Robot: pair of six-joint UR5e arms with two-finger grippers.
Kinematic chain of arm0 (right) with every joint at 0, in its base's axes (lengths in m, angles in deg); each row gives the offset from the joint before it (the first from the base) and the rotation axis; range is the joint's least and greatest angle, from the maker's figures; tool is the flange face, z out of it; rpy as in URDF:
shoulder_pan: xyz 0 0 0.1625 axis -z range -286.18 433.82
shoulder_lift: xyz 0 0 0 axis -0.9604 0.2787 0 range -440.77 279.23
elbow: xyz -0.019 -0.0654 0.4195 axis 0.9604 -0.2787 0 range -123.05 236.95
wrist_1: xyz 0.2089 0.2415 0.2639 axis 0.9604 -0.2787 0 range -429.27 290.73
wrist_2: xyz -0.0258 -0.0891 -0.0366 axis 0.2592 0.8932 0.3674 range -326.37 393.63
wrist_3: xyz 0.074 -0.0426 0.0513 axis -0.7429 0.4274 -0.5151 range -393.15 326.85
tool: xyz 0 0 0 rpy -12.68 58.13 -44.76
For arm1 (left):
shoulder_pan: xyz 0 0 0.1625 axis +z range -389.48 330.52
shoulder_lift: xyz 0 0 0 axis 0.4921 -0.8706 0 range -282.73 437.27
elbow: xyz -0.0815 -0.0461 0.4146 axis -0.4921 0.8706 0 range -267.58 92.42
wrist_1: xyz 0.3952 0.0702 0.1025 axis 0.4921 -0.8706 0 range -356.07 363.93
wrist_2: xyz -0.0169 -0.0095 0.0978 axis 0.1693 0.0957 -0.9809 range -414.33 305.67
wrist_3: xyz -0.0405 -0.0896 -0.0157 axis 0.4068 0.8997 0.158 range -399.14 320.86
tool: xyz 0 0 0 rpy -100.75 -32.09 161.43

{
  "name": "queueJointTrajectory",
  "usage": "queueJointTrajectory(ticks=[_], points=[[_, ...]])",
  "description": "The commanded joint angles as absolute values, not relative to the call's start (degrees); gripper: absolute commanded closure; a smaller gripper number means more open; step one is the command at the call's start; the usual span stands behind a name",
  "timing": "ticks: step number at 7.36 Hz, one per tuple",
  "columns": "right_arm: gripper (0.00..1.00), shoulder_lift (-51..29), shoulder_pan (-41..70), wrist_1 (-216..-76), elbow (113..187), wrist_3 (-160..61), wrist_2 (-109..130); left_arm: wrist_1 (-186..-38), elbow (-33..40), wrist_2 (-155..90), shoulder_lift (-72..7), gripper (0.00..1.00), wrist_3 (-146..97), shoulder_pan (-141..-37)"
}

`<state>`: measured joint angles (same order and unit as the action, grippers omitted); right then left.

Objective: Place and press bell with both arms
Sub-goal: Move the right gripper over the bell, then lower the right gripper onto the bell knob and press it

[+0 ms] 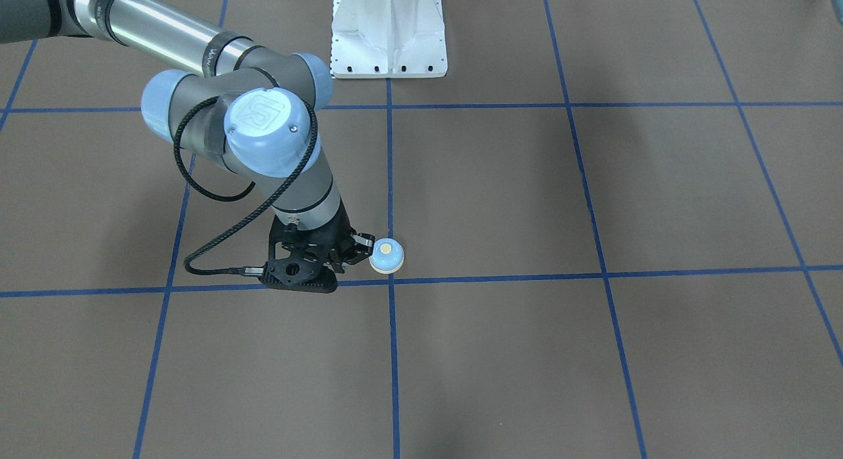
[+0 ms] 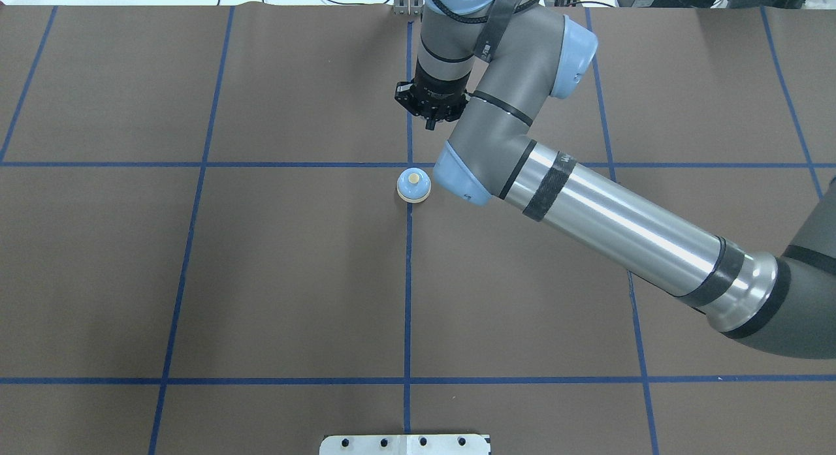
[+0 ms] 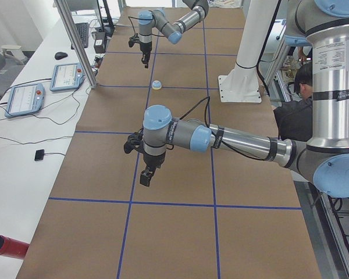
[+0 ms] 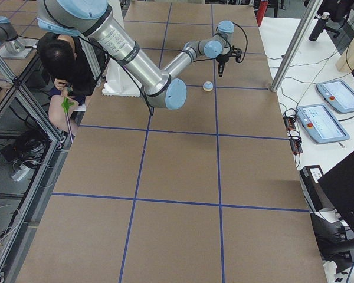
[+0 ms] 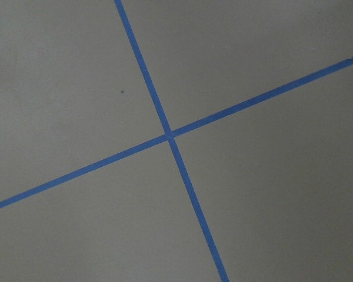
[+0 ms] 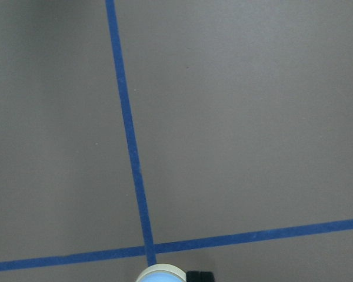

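Fingers (image 1: 361, 240) of the right gripper (image 1: 352, 251) hang near the bell (image 1: 386, 255), clear of it. They are shut; the spread of those of the left gripper (image 3: 146, 174), well apart, cannot be told. The bell stands upright on the table (image 2: 261, 279) beside a blue tape crossing (image 2: 409, 164). Placing looks done; pressing remains.

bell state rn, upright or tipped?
Upright. The bell sits flat on its cream base on the table, with its button facing up in the overhead and front views.
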<state>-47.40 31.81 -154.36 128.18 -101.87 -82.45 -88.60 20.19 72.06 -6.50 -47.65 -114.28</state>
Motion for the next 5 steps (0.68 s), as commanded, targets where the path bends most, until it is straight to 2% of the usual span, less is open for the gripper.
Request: queueJointTrajectory(ticks=[1, 5], points=[[1.00, -48.4, 33.6, -154.2, 126.2, -101.9, -82.1, -88.5, 20.3, 72.1, -6.6, 0.00, -47.6, -114.2], [1.00, -49.7, 37.1, -153.7, 122.0, -101.9, -78.8, -88.5, 20.3, 72.1, -6.8, 0.00, -47.5, -114.1]])
